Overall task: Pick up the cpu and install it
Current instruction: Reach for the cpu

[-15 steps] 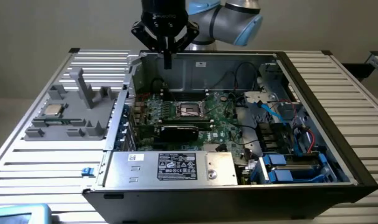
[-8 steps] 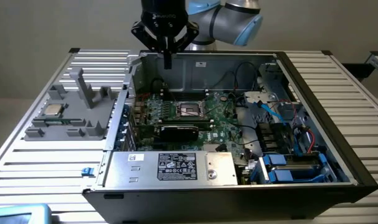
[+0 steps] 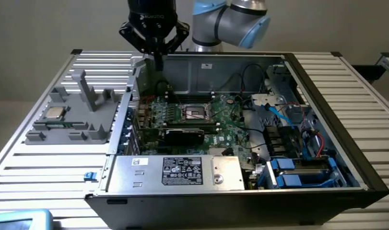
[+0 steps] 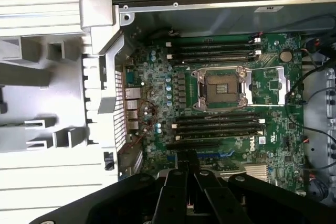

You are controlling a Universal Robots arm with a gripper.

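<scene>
The cpu (image 3: 53, 113), a small square chip with a shiny metal top, lies flat on the grey holder (image 3: 85, 127) at the exterior view's left, beside the open computer case. My gripper (image 3: 158, 63) hangs high over the case's back left corner, well away from the cpu, its black fingers shut with nothing between them. The dark square socket (image 3: 195, 111) with its metal frame sits open in the middle of the green motherboard. In the wrist view the socket (image 4: 220, 88) lies ahead of the closed gripper (image 4: 187, 165).
The case (image 3: 322, 86) lies on its side on a slatted metal table (image 3: 47, 167). A black card (image 3: 184, 134) stands in front of the socket. Cables and blue drive bays (image 3: 297, 172) crowd the exterior view's right, and a silver power supply (image 3: 175, 172) sits at the front.
</scene>
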